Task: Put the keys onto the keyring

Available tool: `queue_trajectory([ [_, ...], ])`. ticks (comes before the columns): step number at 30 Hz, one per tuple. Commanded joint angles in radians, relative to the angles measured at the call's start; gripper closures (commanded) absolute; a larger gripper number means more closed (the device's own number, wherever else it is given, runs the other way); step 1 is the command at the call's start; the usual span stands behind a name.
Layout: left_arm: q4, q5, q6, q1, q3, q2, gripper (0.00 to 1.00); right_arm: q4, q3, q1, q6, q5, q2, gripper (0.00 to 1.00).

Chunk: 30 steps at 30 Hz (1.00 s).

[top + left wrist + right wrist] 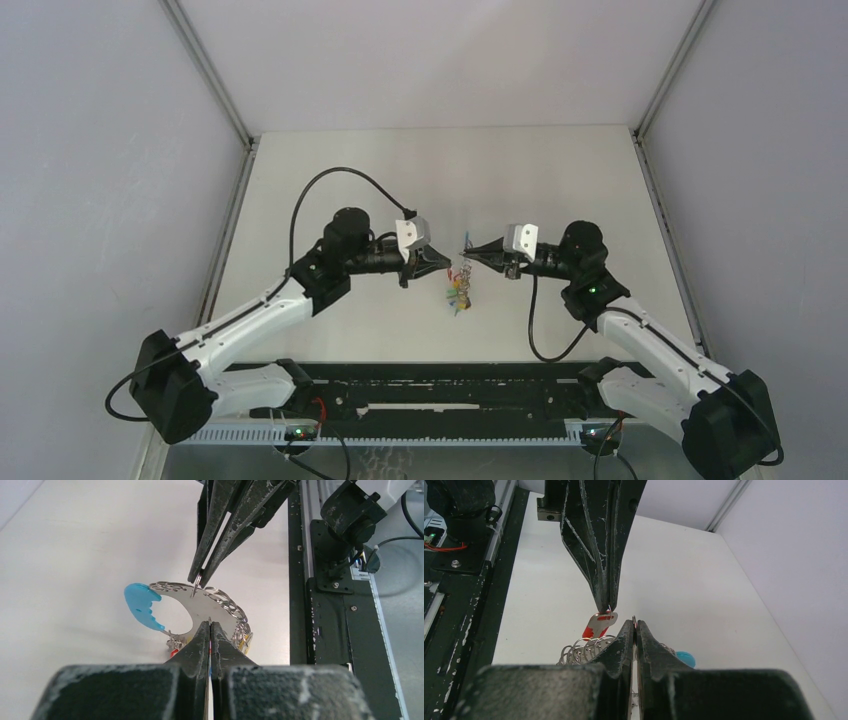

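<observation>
The keyring hangs between my two grippers above the table, with colourful tagged keys dangling from it. In the left wrist view it is a silver crescent plate with a light-blue part and wire rings. My left gripper is shut on a thin wire loop. The right wrist view shows its tip with the red-tagged key hanging just under it. My right gripper is shut on a thin ring at the keyring's rim, and it also shows in the left wrist view.
The white table is enclosed by grey walls at the left, right and back. A black rail with the arm bases runs along the near edge. It shows at the right of the left wrist view.
</observation>
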Motion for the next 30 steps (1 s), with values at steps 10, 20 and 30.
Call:
queue_trajectory([
  [10,0.153,-0.244,-0.185,0.022,-0.170,-0.124,1.00,0.066,0.002,0.032,-0.001,0.135,0.063,1.00],
  [20,0.078,-0.374,-0.209,0.036,-0.212,-0.281,1.00,0.238,-0.075,0.135,0.080,0.330,0.162,1.00],
  [30,-0.231,-0.595,-0.098,0.073,-0.133,-0.502,1.00,0.419,-0.086,0.232,0.170,0.616,0.442,1.00],
])
